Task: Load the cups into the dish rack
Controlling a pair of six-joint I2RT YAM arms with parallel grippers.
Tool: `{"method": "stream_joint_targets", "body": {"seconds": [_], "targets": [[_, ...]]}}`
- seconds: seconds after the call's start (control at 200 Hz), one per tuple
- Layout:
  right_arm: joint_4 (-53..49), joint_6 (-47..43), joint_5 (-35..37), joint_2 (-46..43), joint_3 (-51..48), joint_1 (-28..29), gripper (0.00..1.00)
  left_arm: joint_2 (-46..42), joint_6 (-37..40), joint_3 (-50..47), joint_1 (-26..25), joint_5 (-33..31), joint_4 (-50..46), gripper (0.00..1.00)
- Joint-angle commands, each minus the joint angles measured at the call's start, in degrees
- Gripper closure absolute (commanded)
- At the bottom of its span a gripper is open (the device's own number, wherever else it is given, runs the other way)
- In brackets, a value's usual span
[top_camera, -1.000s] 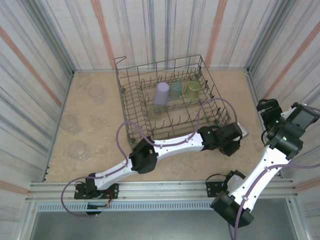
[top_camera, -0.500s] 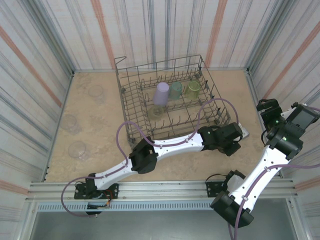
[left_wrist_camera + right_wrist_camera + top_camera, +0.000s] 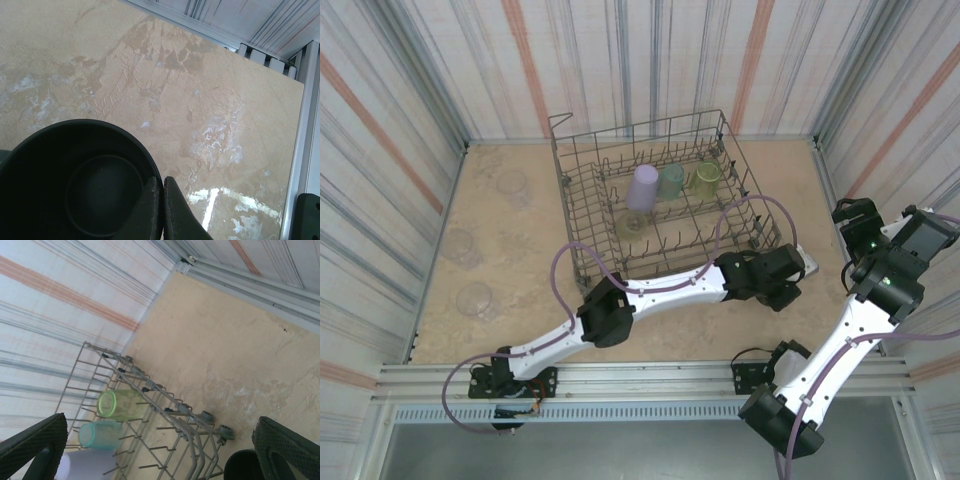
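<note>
Now left tool (image 3: pixel 161 184) just snapped together on rim of dark cup (image 3: pixel 95 190), lower left of frame; opening to re-grip likely next. Right tool (image 3: pixel 160 445) spread apart, empty.

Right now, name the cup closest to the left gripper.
The dark cup, its rim pinched by the shut left gripper. The lavender cup, teal cup and green cup sit in the dish rack.

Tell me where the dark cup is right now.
The dark cup is lower left in the left wrist view, its rim pinched by the left gripper, just off the dish rack's near right corner.
</note>
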State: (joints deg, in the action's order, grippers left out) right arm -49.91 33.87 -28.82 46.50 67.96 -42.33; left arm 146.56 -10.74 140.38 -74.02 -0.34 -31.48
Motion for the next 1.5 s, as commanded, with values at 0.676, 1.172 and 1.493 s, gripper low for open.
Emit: {"method": "stream_joint_targets", "body": {"seconds": [0.676, 1.172, 1.493], "targets": [[0.01, 2.96, -6.89, -1.68, -0.99, -0.65, 0.01, -8.0, -0.61, -4.93, -0.43, -2.0, -0.99, 1.0], [0.78, 2.44, -6.31, -2.28, -2.05, -0.45, 0.01, -5.69, 0.27, -7.73, -1.65, -3.8, -2.48, 1.0], [1.02, 2.52, -6.47, -2.47, -2.09, -0.37, 0.01, -5.23, 0.89, -8.47, -1.92, -6.03, -4.03, 0.58]]}}
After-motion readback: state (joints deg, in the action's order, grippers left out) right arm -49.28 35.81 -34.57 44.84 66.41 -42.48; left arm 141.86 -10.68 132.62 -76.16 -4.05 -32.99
